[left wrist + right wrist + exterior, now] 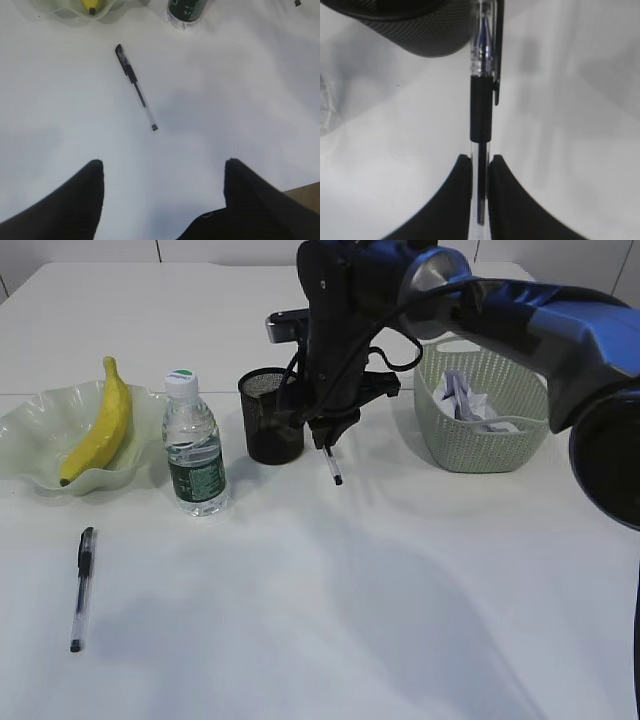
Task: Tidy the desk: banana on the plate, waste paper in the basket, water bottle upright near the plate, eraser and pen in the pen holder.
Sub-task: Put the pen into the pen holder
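Pens are seen in two places: one black-capped pen is clamped between the closed fingers of the right gripper, hanging tip-up just beside the pen holder and above the bench; a second pen lies flat on the bench near the front left, well apart from everything else; in the left wrist view this lying pen is seen ahead of the left gripper, whose fingers are spread wide with nothing between them. The black mesh pen holder is stood upright near the middle of the bench, partly covered by the right arm; whether the eraser lies inside cannot be told. The water bottle is stood upright just beside the plate, to the left of the pen holder; the banana is laid in the pale-green ruffled plate at the far left. The sage-green woven basket is placed to the right of the arm, and crumpled waste paper is seen inside it.
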Tool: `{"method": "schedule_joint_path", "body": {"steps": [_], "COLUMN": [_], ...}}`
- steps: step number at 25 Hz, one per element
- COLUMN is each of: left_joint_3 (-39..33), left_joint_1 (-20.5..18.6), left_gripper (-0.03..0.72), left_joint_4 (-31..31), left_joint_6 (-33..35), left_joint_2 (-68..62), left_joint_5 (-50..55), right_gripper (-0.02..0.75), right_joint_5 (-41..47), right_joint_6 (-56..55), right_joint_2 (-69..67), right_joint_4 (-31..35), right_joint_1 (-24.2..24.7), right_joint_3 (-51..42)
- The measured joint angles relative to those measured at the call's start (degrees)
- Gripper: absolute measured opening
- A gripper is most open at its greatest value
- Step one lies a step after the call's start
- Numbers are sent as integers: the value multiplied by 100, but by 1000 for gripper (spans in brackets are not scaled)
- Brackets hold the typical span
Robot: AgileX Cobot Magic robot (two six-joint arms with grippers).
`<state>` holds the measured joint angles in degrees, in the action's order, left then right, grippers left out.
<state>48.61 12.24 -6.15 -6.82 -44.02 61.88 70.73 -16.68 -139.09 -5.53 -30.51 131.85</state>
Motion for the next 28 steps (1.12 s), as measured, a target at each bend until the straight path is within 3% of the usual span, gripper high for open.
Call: {"method": "schedule_joint_path", "body": {"steps": [8, 24, 28], "left_joint_3": [0, 0, 0], "left_joint_1": [0, 0, 0], "left_gripper": [535, 533, 533], "left_joint_4": [0, 0, 0], "left_joint_6": [0, 0, 0], "left_joint_2": [0, 0, 0], "left_joint_5": [-9, -9, -9], "right_gripper": [41, 41, 41], "right_joint_5": [-462, -245, -658], "right_joint_6": [237, 437, 508], "right_joint_2": [344, 755, 787], "right_joint_4": [-3, 172, 219], "right_joint_1": [-10, -37, -167], "right_joint_3": [0, -37, -37]}}
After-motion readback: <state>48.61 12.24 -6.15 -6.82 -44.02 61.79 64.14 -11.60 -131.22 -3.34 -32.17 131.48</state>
